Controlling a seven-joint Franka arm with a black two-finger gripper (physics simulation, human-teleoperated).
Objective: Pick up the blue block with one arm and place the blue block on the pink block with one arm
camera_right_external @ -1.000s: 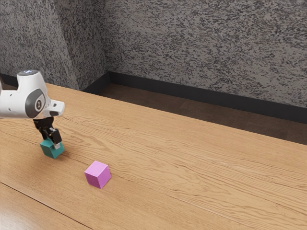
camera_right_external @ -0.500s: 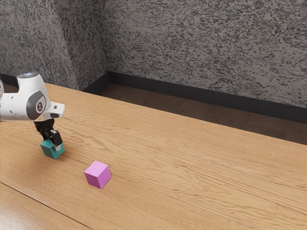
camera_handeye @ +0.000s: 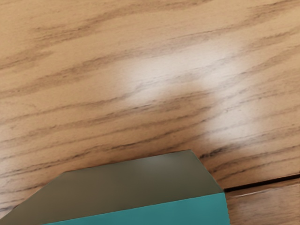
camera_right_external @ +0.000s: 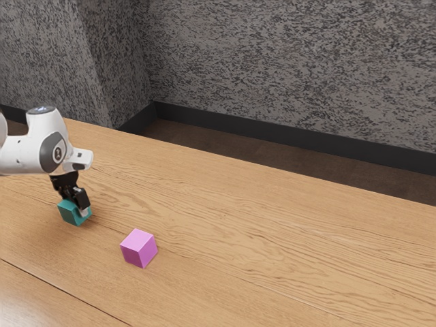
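Exterior view: a white robot arm [camera_right_external: 34, 144] reaches in from the exterior view's left over a wooden table [camera_right_external: 272, 225]. Its black gripper [camera_right_external: 72, 200] points down, and its two fingers are clamped on the upper part of the blue block [camera_right_external: 72, 215], one on each side. The block looks more teal than blue. It sits directly under the fingers, low against the tabletop, and I cannot tell whether its base touches the wood.

The pink block [camera_right_external: 139, 247] lies on the table toward the exterior view's right of the fingers and nearer the camera. It is well apart from the blue block, with bare wood between them. Far beyond the fingers, a speckled grey wall [camera_right_external: 286, 61] with a dark baseboard [camera_right_external: 293, 139] runs behind the table.

Wrist view: the blue block [camera_handeye: 136, 192] shows large just under the hand, its top face bright teal and one side shaded. Past it is wood grain with a soft shadow, and a dark seam [camera_handeye: 262, 183] in the tabletop runs beside the block.
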